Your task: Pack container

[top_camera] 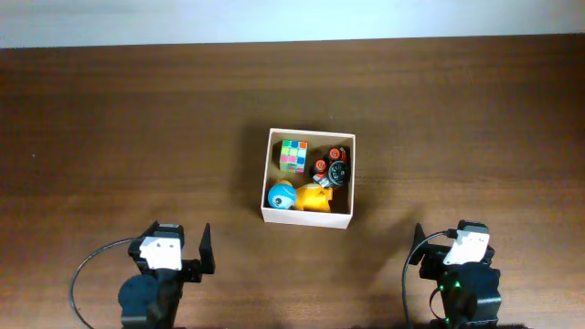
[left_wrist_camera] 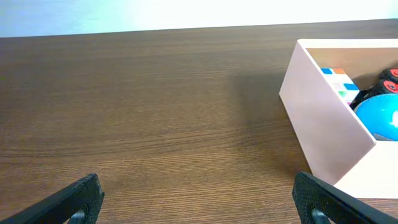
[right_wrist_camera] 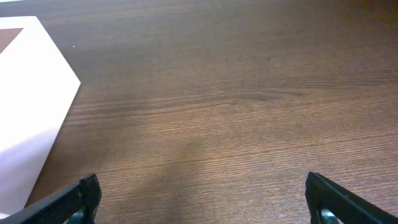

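Observation:
The container [top_camera: 305, 218] is a square white cardboard box with a tan inside, at the table's middle. It holds a colour cube [top_camera: 293, 155], a black and red toy [top_camera: 332, 168], a blue ball toy [top_camera: 281, 196] and a yellow toy [top_camera: 315, 197]. In the left wrist view the container [left_wrist_camera: 323, 124] stands at the right, with the blue toy [left_wrist_camera: 380, 117] inside. In the right wrist view its white wall [right_wrist_camera: 28, 112] is at the left. My left gripper [left_wrist_camera: 199, 202] is open and empty, front left of the box. My right gripper [right_wrist_camera: 202, 202] is open and empty, front right of it.
The brown wooden table [top_camera: 137, 119] stretches around the box. A pale wall strip runs along the far edge [top_camera: 292, 18]. Both arm bases [top_camera: 160, 274] [top_camera: 462, 274] sit at the front edge.

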